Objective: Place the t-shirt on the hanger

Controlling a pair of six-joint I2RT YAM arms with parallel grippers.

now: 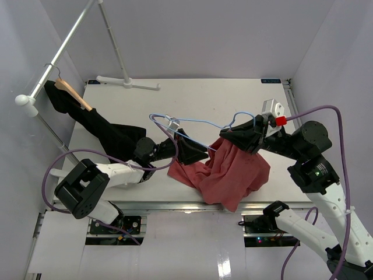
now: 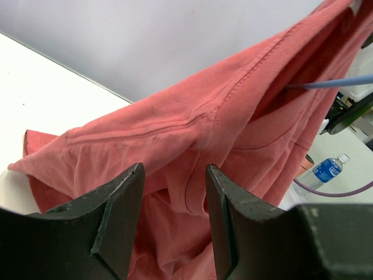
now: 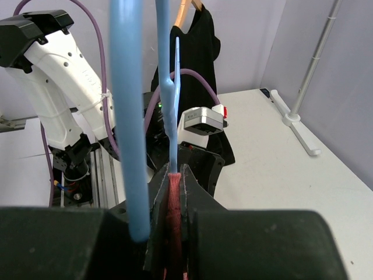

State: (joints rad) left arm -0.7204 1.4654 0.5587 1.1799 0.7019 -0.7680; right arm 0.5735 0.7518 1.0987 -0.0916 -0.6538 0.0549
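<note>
T-shirt point(image 1: 236, 172) droops in a bunch onto the table point(image 1: 204, 96); its upper fold is pinched tight in the right gripper point(image 3: 175, 192), beside the hanger point(image 3: 129, 116) wire. Left gripper point(image 2: 175, 192) has its fingers apart at the cloth's left edge, clamping nothing.

The t-shirt point(image 2: 175, 128) is soft, matt cloth with stitched seams — the hanger point(image 3: 128, 116) smooth, faintly glossy blue wire — the table point(image 1: 204, 99) matt white.

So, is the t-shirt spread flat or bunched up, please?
Bunched: the t-shirt hangs in folds from the right gripper, its lower part on the table.
</note>
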